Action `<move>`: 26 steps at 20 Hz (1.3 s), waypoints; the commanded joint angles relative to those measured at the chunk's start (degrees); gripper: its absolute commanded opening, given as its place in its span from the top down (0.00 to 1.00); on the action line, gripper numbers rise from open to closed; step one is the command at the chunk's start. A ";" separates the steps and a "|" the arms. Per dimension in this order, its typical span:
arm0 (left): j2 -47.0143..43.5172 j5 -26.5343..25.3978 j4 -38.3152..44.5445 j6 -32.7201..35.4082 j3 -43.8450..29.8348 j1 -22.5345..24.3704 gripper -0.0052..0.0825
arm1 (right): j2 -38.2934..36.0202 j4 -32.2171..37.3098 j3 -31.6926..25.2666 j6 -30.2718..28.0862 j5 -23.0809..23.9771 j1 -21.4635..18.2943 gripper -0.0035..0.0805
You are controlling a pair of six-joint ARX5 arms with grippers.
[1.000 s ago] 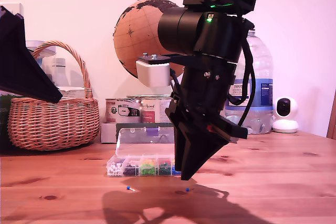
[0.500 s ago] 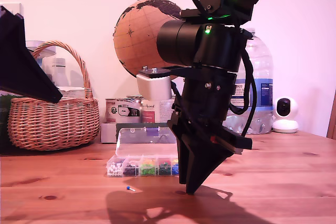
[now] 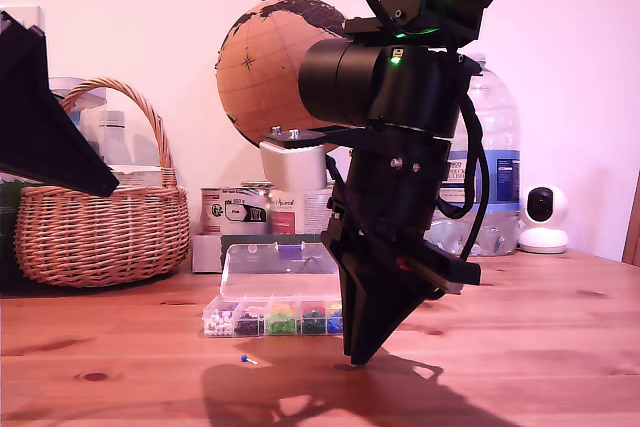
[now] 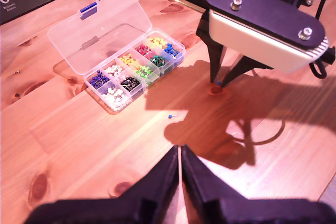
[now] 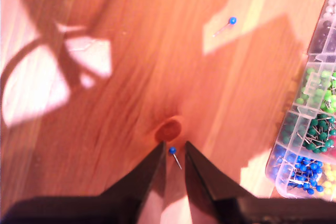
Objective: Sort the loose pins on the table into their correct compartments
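Blue pin [image 5: 171, 150] lay between the narrowly parted fingertips of my second gripper [image 5: 173, 153], beside a knot [image 5: 168, 129] in the table [image 5: 105, 129]. A second blue pin [image 5: 231, 20] lay ahead; the box [image 5: 310, 129] just beside. My first gripper [image 4: 180, 153] hung nearly closed, empty.

In the exterior view, my second gripper [image 3: 357, 357] hides the blue pin at its tips and covers the box's [image 3: 270, 319] 3 o'clock end. A black arm at 9 o'clock is cut by the frame edge. In the second wrist view, only part of the box shows at 3 o'clock, and the pin's [image 5: 172, 151] shaft runs down between the fingertips, its point hidden. In the first wrist view, pins in the box [image 4: 137, 71] are too small to count.
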 commanded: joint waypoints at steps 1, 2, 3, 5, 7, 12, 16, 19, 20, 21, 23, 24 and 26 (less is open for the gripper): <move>-0.15 0.04 0.22 0.26 -0.44 0.11 0.97 | 1.36 -0.20 -0.59 0.00 -0.46 0.48 0.92; -0.15 0.04 0.22 0.26 -0.44 0.11 0.97 | 1.36 -0.20 -0.59 0.00 -0.48 0.48 0.94; -0.15 0.04 0.22 0.26 -0.44 0.11 0.97 | 1.36 -0.20 -0.59 0.00 -0.50 0.48 0.96; -0.15 0.04 0.22 0.28 -0.44 0.11 0.97 | 1.36 -0.24 -0.59 0.00 -1.51 0.48 0.97; -0.15 0.04 0.22 0.28 -0.44 0.11 0.97 | 1.36 -0.22 -0.59 0.00 -1.73 0.50 0.97; -0.15 0.04 0.22 0.28 -0.44 0.11 0.97 | 1.33 -3.21 0.87 0.04 0.00 0.59 0.97; -0.15 0.04 0.24 0.28 -0.44 0.11 0.97 | 1.33 -4.55 4.00 0.24 0.20 0.94 0.97; -0.15 0.04 0.22 0.28 -0.44 0.11 0.97 | 1.33 -4.96 6.05 0.39 0.22 1.03 0.97; -0.15 0.04 0.22 0.28 -0.44 0.11 0.97 | 1.33 -4.94 6.67 0.85 0.28 1.07 0.97; -0.15 0.04 0.22 0.28 -0.44 0.11 0.97 | 1.33 -5.05 7.23 1.84 0.28 1.07 0.97; -0.15 0.04 0.22 0.28 -0.44 0.11 0.97 | 1.33 -6.47 7.52 2.14 0.33 1.07 0.97; -0.15 0.07 0.22 0.28 -0.44 0.11 0.97 | 1.33 -8.83 7.52 2.16 0.46 1.09 0.97; -0.15 0.04 0.24 0.28 -0.44 0.11 0.97 | 1.33 -13.73 7.52 0.07 0.50 1.36 0.96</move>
